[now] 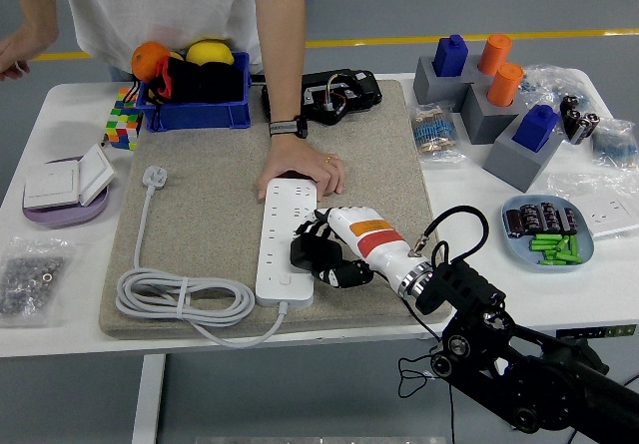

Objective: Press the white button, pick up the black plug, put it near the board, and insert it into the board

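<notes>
No brand, label or writing is readable on any item; note only an orange patch and a red patch on the back of the right hand [334, 249]. You see a white counter [70, 254] carrying a grey mat [210, 215], with grey floor and a yellow line [399, 39] beyond.

The white power strip [283, 239] lies lengthwise on the mat, its cable [180, 294] coiled at the left and ending in a white plug [154, 176]. The right hand sits at the strip's right edge, fingers curled around the black plug [313, 252]. The plug is over the strip's right side; you cannot tell whether it is seated in a socket.

A person's hand [305, 173] rests on the far end of the strip. Also on the counter: a blue bin [200, 110], a colour cube [122, 123], and a tray of green batteries [549, 244].
</notes>
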